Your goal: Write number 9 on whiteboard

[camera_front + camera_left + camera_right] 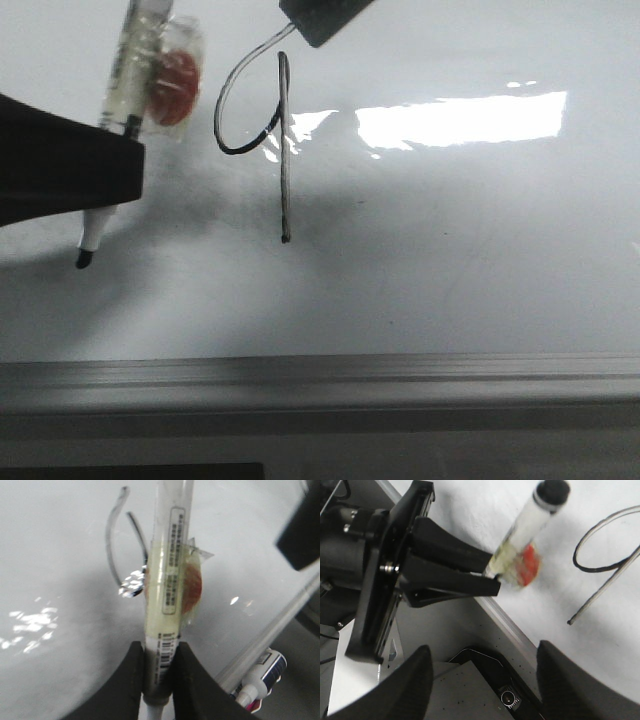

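The whiteboard (450, 260) is glossy white with faint grey smudges. The number 9 (284, 150) is drawn on it in black: an open loop on the left and a long straight stem. My left gripper (125, 140) is shut on a marker (128, 70) with a red piece taped to it (172, 88). The marker's black tip (85, 258) is left of the 9 and apart from it. The left wrist view shows the fingers (130, 680) clamped on the marker (167, 595), with the 9 (112, 545) beyond. My right gripper (480, 680) is open and empty, and that view also shows the 9 (600, 555).
A grey metal frame edge (320, 380) runs along the board's near side. Bright glare (460, 118) lies right of the 9. A dark part of the right arm (320, 20) hangs over the top of the 9. Another marker-like object (260, 677) lies off the board's edge.
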{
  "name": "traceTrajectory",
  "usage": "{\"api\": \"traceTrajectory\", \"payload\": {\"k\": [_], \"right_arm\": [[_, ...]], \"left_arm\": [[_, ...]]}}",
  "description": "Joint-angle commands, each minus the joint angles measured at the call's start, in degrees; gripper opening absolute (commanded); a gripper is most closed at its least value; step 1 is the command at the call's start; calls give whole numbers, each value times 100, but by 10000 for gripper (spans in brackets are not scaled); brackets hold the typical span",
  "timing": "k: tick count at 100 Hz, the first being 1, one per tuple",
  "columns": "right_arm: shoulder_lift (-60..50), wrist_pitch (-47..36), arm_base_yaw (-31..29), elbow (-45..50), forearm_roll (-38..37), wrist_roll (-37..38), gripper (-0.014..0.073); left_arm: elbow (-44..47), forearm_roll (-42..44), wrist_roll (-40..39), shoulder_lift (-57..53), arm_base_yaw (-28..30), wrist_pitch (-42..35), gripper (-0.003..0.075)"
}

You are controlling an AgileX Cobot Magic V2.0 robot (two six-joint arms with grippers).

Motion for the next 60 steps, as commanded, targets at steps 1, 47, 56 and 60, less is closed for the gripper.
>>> {"api": "traceTrajectory", "payload": {"k": [1, 47, 56, 60], "right_arm": [[-85, -265, -9, -191, -20, -23, 396], [-85, -265, -9, -191, -20, -12, 396], [-85, -265, -9, -191, -20, -12, 396], [-85, -265, -9, -191, -20, -12, 396]], "left_arm": [[-181, -1053, -5, -47, 120, -198, -21], [-192, -1763, 97, -16, 558, 42, -20], [-192, -1679, 97, -16, 558, 54, -20], [-192, -1679, 97, -16, 558, 68, -20]]}}
